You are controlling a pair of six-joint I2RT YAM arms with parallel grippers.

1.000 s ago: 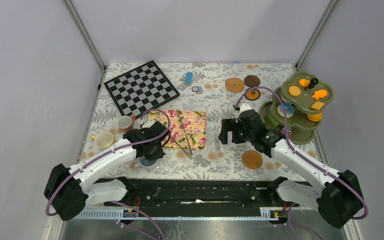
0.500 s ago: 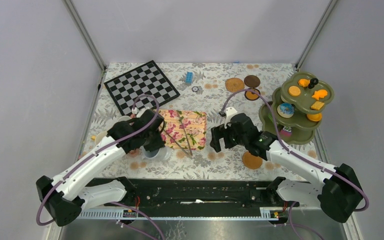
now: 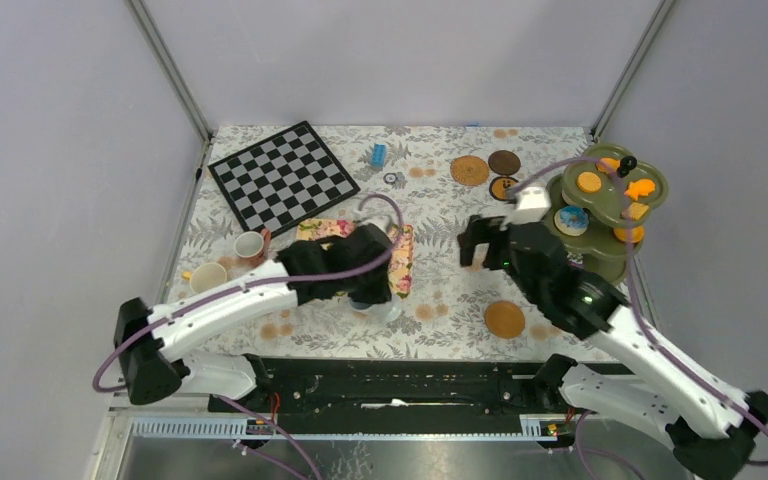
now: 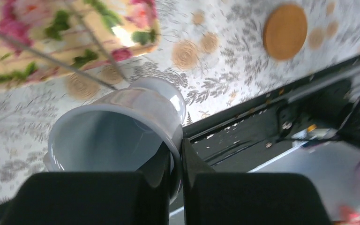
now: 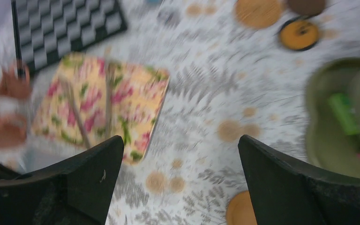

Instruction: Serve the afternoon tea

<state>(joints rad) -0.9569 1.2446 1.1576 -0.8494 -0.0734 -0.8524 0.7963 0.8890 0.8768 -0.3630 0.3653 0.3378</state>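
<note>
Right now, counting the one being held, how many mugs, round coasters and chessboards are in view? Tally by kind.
Mugs: 4 (grey-blue mug in the left tool, two brown mugs, cream mug)
Round coasters: 4 (tan coaster, dark brown coaster, dark-rimmed orange coaster, near coaster)
Chessboard: 1
Total: 9

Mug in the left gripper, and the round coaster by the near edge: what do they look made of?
Mug: likely glazed ceramic, glossy grey-blue, with bright reflections on rim and wall; hard plastic is possible. Coaster: matte tan disc without shine, probably wood or cork; the grain is too blurred to tell.
</note>
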